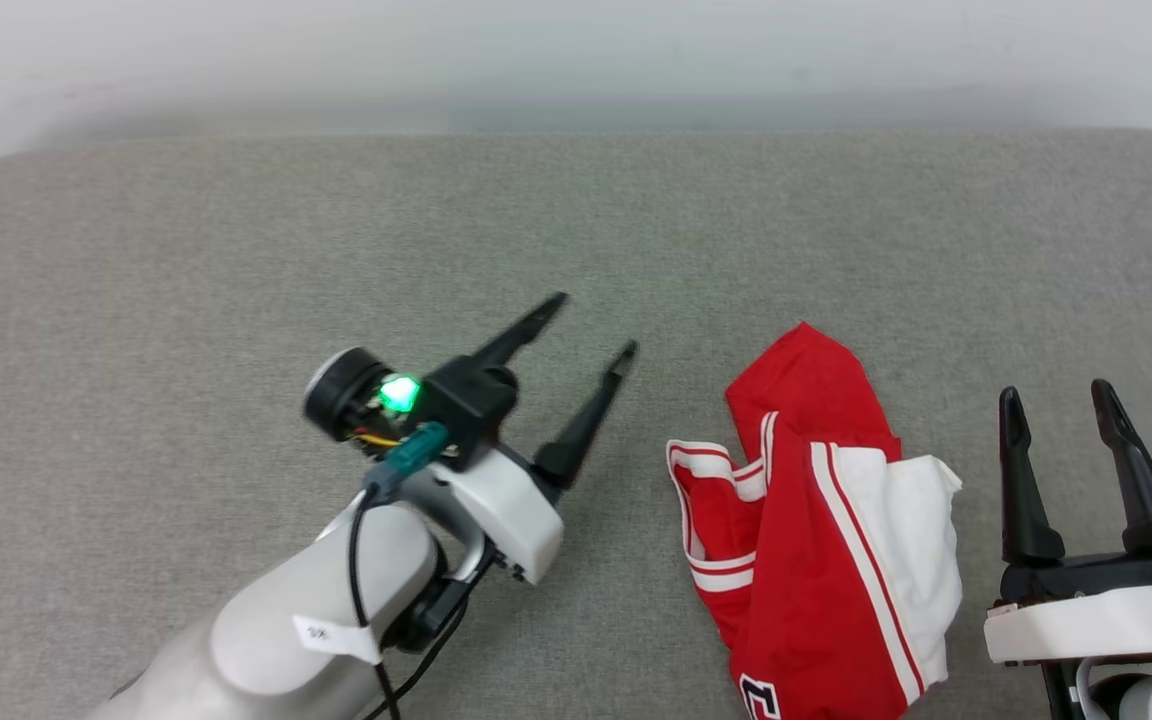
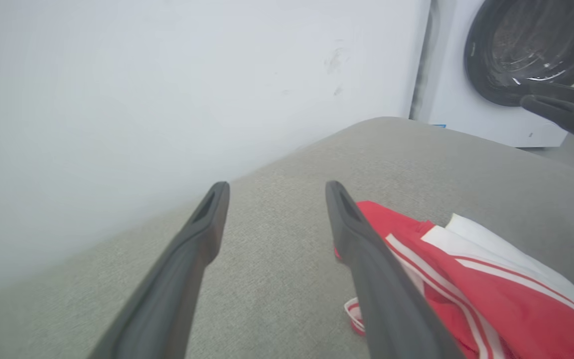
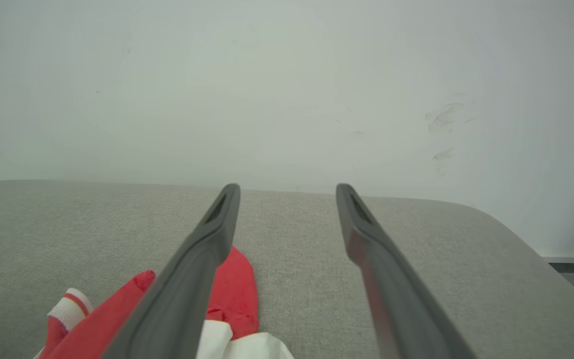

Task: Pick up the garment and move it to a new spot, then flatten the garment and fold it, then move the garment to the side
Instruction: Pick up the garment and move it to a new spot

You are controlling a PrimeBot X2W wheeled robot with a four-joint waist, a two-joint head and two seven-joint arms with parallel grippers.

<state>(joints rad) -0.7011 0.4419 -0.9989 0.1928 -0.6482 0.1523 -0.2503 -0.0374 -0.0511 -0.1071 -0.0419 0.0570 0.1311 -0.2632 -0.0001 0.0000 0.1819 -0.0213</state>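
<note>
The garment (image 1: 816,540), a red jersey with white sleeves and red-white striped trim, lies crumpled in a heap on the grey cushioned surface (image 1: 236,250), right of centre and reaching the near edge of the head view. My left gripper (image 1: 594,322) hovers open to its left, fingers apart and nothing between them. At the lower right my right gripper (image 1: 1056,395) stands open beside the heap. In the left wrist view the garment (image 2: 491,294) lies just right of my open left gripper (image 2: 277,187). In the right wrist view, red cloth of the garment (image 3: 232,294) shows beneath the left finger of my open right gripper (image 3: 288,188).
A pale wall (image 1: 576,50) runs along the far edge of the surface. A white washing machine with a dark round door (image 2: 526,45) stands beyond the surface's right end in the left wrist view.
</note>
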